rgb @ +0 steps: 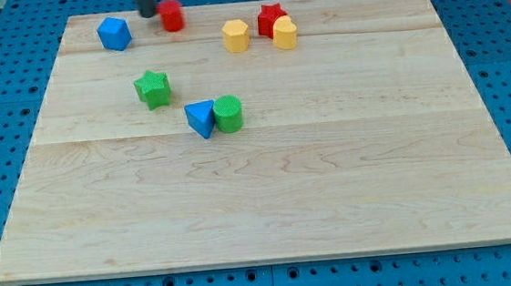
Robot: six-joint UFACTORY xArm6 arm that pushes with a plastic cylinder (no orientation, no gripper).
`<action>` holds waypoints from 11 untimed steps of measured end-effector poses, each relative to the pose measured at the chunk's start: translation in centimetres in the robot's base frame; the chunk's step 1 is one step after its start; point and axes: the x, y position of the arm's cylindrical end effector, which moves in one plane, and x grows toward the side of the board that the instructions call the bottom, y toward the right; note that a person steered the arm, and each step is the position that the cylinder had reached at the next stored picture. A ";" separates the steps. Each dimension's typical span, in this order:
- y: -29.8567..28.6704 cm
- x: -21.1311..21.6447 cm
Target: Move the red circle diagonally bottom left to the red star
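Pressed against the red circle's [171,16] left side near the board's [269,197] top edge, my tip [148,13] held nothing, being a bare rod. That ridged plastic cylinder sat well left of the red star [269,18], so nearly the whole push remained. Pale wood looked smooth.

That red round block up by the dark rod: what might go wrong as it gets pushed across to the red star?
1. My tip sits at the red circle's left, close to the board's top edge; an off-centre push could roll it off.
2. The yellow hexagon lies between it and the red star and could be knocked.
3. Another yellow block touches the star, so a bump might shift the target.
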 end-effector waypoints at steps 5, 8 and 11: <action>19.7 3.8; 16.5 0.8; 17.4 8.8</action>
